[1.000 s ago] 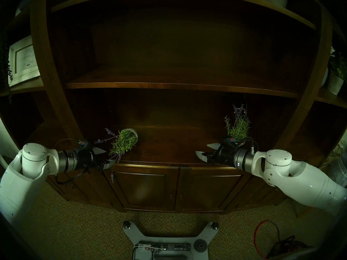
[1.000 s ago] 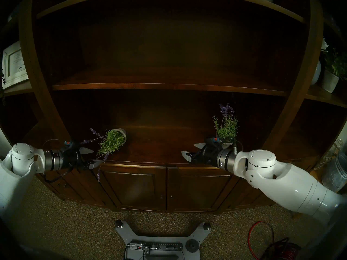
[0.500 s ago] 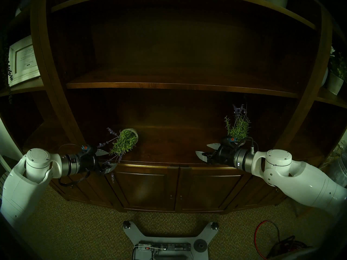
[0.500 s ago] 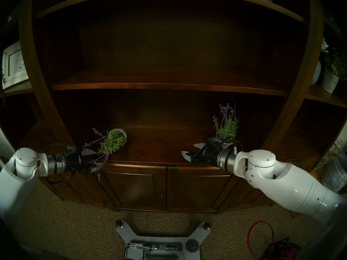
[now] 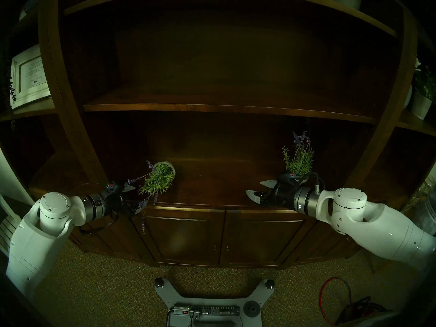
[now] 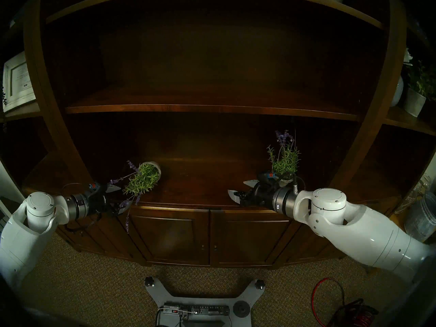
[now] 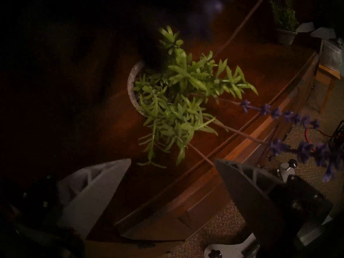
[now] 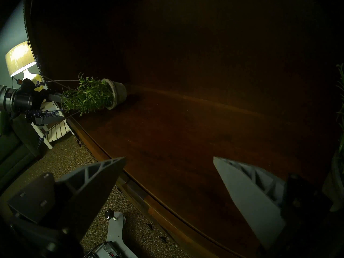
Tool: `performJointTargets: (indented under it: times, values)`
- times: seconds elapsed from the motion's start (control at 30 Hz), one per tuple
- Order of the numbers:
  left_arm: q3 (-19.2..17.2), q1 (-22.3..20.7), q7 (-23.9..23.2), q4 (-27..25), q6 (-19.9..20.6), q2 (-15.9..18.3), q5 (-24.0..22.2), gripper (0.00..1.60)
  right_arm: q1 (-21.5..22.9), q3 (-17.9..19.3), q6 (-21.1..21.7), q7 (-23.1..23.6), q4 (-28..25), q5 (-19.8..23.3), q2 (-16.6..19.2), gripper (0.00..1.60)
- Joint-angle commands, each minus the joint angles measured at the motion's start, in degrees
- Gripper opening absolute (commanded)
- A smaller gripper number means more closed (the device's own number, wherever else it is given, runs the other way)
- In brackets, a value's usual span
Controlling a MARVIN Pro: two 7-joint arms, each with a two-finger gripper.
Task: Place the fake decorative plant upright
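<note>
Tipped plant [image 5: 157,181] lies on its side on the cabinet shelf [image 5: 212,189], pot toward the back, flower stems overhanging the front edge; left gripper [image 5: 134,198] wide open at the foliage, nothing held; right gripper [image 5: 258,188] open, idle; grasp and uprighting both remain.

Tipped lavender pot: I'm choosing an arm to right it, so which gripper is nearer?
Left. The left gripper sits at its foliage; the right gripper is far across the shelf.
</note>
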Motion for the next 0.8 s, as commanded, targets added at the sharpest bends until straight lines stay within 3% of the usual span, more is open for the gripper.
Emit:
performJointTargets:
  times: [0.0,0.37,0.57,0.77]
  values:
    - [0.5,-4.2,0.3,0.7,-1.3,-0.4,-0.6,1.6,1.1,1.3,-0.9,-0.1,-0.7,0.1,0.0,1.6]
    - [2.1,-7.4,-3.1,0.9,0.5,-1.6,-4.5,1.6,1.1,1.3,-0.8,-0.1,-0.7,0.1,0.0,1.6]
    - [2.1,-9.3,-5.5,-0.3,3.2,-1.7,-7.2,1.6,1.1,1.2,-0.8,-0.1,-0.7,0.1,0.0,1.6]
    - [4.5,-12.1,-6.8,-0.4,6.6,-2.3,-8.5,1.6,1.1,1.2,-0.8,-0.1,-0.7,0.1,0.0,1.6]
